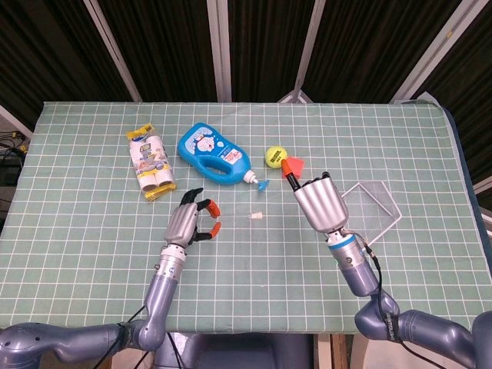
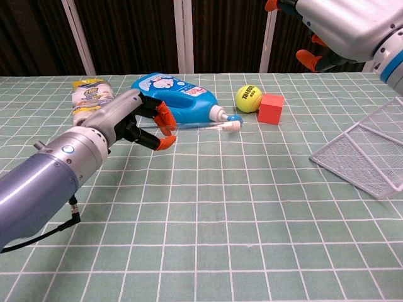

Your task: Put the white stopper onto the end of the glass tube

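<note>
My left hand [image 1: 188, 221] [image 2: 133, 123] pinches one end of the clear glass tube [image 2: 192, 126] between orange-tipped fingers. The tube lies nearly level, low over the table, and points to the right. The white stopper [image 1: 257, 216] [image 2: 233, 126] sits on its far end, in front of the blue bottle's cap. My right hand [image 1: 321, 203] [image 2: 340, 22] is raised off to the right, fingers apart and holding nothing, well away from the stopper. In the head view the tube itself is barely visible.
A blue detergent bottle [image 1: 211, 152] [image 2: 176, 104] lies just behind the tube. A tennis ball [image 1: 274, 157] [image 2: 249, 97] and a red cube [image 2: 271, 108] sit to its right. A wire mesh basket [image 1: 373, 206] [image 2: 362, 157] lies at the right, a yellow packet [image 1: 151, 163] [image 2: 88, 97] at the left.
</note>
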